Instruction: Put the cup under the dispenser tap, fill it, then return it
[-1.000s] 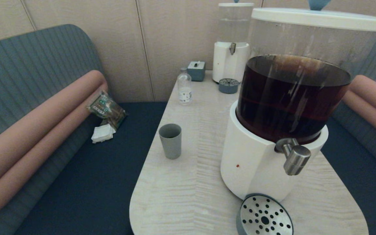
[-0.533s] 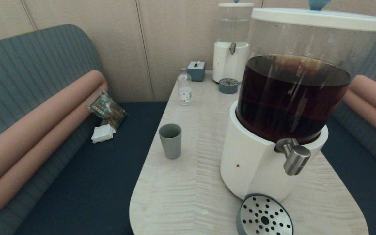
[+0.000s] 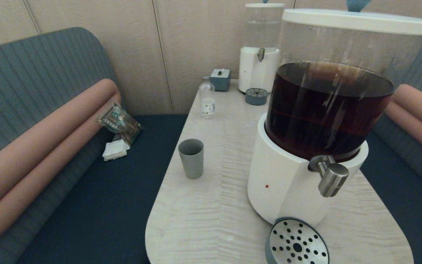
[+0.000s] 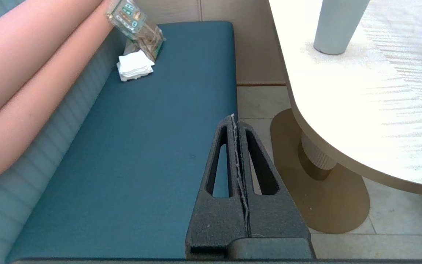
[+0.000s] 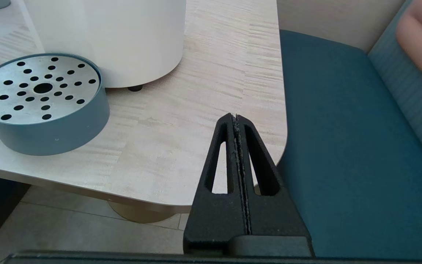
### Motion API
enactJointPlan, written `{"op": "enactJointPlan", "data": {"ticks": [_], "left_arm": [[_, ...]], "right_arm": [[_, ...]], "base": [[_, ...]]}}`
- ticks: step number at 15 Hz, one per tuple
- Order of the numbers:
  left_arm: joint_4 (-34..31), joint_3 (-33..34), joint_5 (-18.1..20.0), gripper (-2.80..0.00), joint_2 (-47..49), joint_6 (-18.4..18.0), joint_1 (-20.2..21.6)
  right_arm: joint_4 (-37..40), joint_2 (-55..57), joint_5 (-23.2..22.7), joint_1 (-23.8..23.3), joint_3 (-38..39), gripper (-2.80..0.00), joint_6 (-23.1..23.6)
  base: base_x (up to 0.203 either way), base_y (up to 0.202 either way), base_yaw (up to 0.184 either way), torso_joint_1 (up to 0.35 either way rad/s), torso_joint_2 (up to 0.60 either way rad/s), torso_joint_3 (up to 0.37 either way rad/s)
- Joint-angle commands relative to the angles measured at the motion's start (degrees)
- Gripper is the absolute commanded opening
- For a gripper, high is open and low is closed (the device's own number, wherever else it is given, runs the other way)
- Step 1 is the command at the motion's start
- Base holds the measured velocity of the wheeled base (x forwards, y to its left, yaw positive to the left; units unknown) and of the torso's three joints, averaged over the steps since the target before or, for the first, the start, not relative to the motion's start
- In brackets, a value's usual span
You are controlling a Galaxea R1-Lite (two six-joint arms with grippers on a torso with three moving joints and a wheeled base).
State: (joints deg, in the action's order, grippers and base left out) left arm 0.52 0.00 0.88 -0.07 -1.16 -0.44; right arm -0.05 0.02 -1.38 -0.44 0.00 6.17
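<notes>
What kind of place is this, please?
Probably a café or restaurant booth: padded bench seats flank a pale table holding two drink dispensers, one large with dark liquid, one smaller.

Dim, soft head view, table [image 4: 361, 121] glaring white in left wrist view, streaky reflections on dispenser tank [image 3: 328, 106]

cup [image 3: 191, 158] upright, apparently empty | left of dispenser tap [image 3: 330, 177]
</notes>
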Motion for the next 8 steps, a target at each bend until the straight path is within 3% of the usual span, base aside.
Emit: {"op": "enactJointPlan", "data": {"ticks": [1,8], "left_arm": [[0.0,0.0,0.0,-2.8,0.0,0.0,0.0],[0.0,0.0,0.0,-2.8,0.0,0.0,0.0]], "right_arm": [[0.0,-0.2,0.0,0.0,0.5,-2.8,0.1],[0.0,-0.1,0.1,0.0,0.5,-2.8,-1.8]], "base": [[0.0,0.0,0.0,0.0,0.0,0.0],[0.0,0.0,0.0,0.0,0.0,0.0]]}}
